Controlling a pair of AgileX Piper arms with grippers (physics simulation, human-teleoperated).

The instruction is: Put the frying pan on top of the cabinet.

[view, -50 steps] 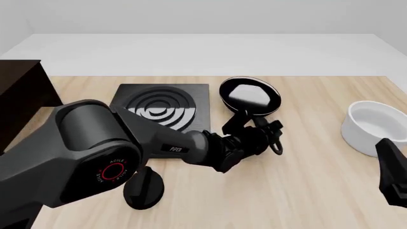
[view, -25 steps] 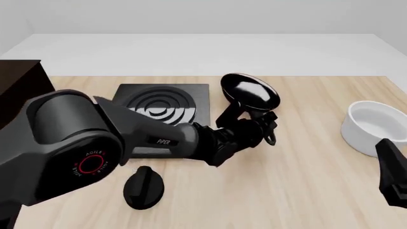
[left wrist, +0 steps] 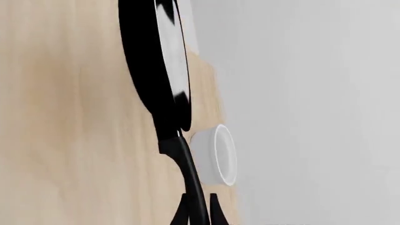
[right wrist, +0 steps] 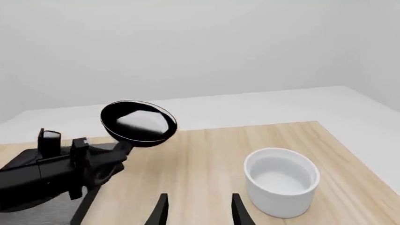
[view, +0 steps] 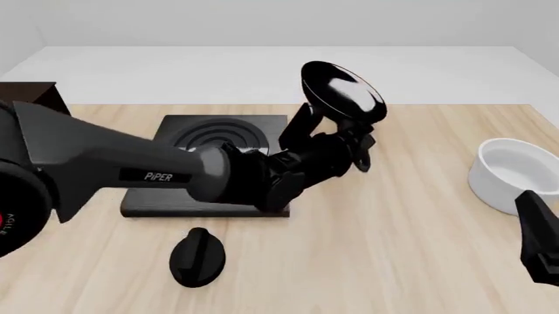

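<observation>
Left gripper (view: 349, 147) clamped on frying pan (view: 342, 91) handle, pan aloft upper centre; keep level, swing to cabinet (view: 35, 95) upper left. Right gripper (right wrist: 197, 208) open, empty.

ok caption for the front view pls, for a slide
Left gripper holds the frying pan by its handle, lifted and tilted above the table, beside the stove plate.
</observation>
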